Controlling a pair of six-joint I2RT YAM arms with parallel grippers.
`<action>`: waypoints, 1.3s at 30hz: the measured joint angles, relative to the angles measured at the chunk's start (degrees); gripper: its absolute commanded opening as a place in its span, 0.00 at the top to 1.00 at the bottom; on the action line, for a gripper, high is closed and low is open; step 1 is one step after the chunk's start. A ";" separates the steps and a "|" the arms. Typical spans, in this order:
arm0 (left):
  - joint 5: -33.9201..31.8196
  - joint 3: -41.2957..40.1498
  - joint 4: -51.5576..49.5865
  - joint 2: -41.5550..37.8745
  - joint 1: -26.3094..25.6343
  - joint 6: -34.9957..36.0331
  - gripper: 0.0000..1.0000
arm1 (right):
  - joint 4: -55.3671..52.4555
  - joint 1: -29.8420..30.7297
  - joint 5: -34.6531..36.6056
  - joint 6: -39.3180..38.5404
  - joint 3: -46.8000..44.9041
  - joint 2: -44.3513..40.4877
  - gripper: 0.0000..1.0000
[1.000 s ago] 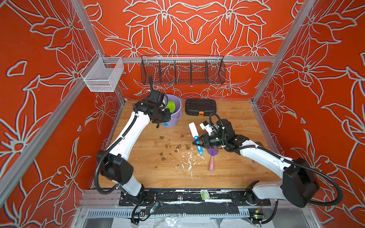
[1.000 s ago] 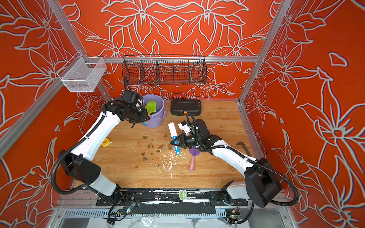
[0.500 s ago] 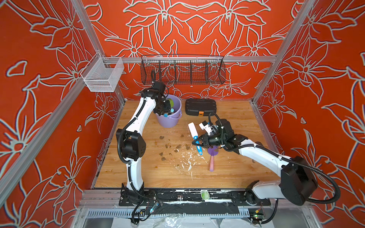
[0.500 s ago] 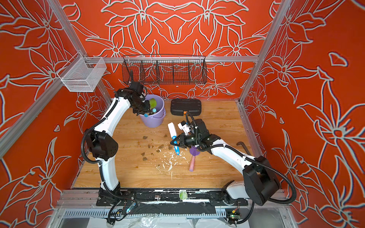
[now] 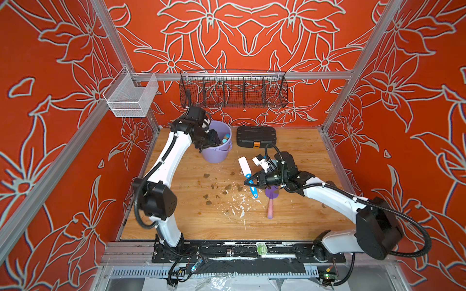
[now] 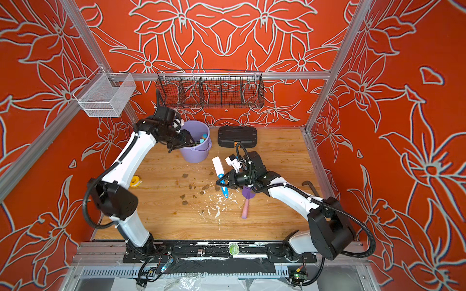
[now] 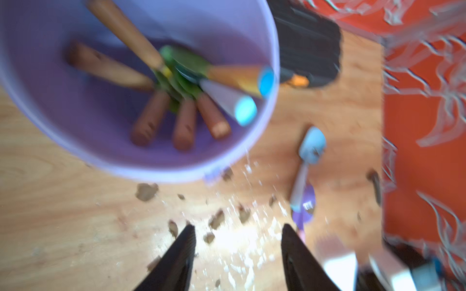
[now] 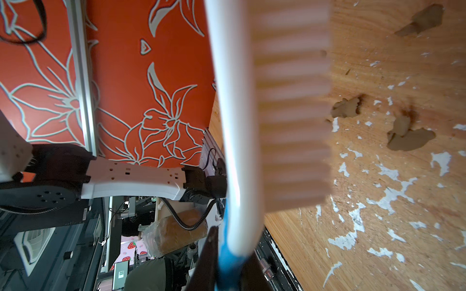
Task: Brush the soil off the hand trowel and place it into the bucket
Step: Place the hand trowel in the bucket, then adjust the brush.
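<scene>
bucket [image 5: 216, 156]: round lavender plastic
L gripper [image 7: 237, 228]: by bucket rim, jaws apart, empty
R gripper [image 5: 248, 180]: clamps white brush [image 5: 243, 164]
soil [image 5: 228, 187]: brown clumps near bucket

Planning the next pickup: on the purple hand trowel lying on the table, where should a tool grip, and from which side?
On the hand trowel, grip the pink handle from straight above, jaws across its width. It lies flat with the handle bare and pointing at the front edge; the purple blade is partly hidden beneath the right tool holding the brush.
</scene>
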 measured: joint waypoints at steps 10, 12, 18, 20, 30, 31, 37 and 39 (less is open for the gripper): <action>16.20 -30.23 25.53 -17.51 -4.55 -10.45 0.18 | 6.99 0.24 -5.14 4.63 0.00 1.92 1.00; 17.55 -32.92 29.44 -17.49 -5.60 -12.24 0.18 | 7.69 0.59 -5.49 5.18 0.00 2.51 1.00; 19.56 -34.23 35.52 -16.06 -7.91 -15.08 0.20 | 9.03 2.21 -5.84 6.43 1.44 3.85 1.00; 20.39 -34.16 36.76 -14.99 -8.28 -15.65 0.23 | 9.66 2.75 -5.88 6.60 2.25 4.26 1.00; 23.63 -34.91 40.72 -12.04 -8.79 -18.62 0.47 | 11.37 3.43 -5.73 7.85 3.41 4.87 1.00; 23.80 -34.97 41.11 -12.04 -8.83 -18.82 0.49 | 11.54 3.43 -5.73 7.89 3.52 4.92 1.00; 24.20 -35.10 41.92 -12.04 -8.87 -19.34 0.57 | 12.50 3.45 -5.73 8.04 3.76 5.51 1.00; 24.22 -35.10 41.94 -12.04 -8.87 -19.52 0.60 | 12.39 3.45 -5.68 8.00 3.93 5.55 0.96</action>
